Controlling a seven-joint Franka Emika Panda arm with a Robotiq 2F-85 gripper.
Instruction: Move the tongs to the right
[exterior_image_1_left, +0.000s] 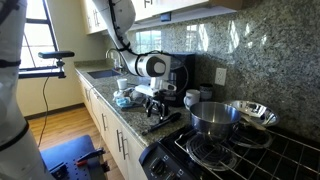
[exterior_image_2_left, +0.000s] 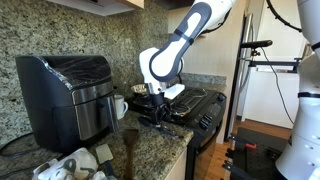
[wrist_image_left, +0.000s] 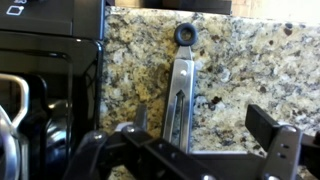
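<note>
Wrist view: tongs (wrist_image_left: 180, 95) are lying flat on the granite counter (wrist_image_left: 235, 70), running lengthwise away from the camera, with the dark ring end (wrist_image_left: 185, 34) pointing farthest out. The gripper (wrist_image_left: 200, 125) is hanging low over the near half of the tongs. Its jaws are standing wide apart, one finger on each side of the tongs, and nothing is being held. Whether either finger is touching the tongs: cannot tell. A black appliance (wrist_image_left: 45, 85) is filling the left part of this view, near the tongs but apart from them.

In an exterior view the arm (exterior_image_1_left: 125, 35) is bending down from above, placing the gripper just over the counter in front of the air fryer (exterior_image_1_left: 180, 72) and beside the stove (exterior_image_1_left: 235, 150). A white mug (exterior_image_1_left: 193, 97) is standing next to the air fryer. A steel pot (exterior_image_1_left: 213, 118) is sitting on the stove, with a steel bowl (exterior_image_1_left: 252, 112) just beside it.

In an exterior view from the opposite end, a large black appliance (exterior_image_2_left: 75, 95) is occupying the counter's left side, and a mug (exterior_image_2_left: 120, 106) is standing between it and the gripper.
</note>
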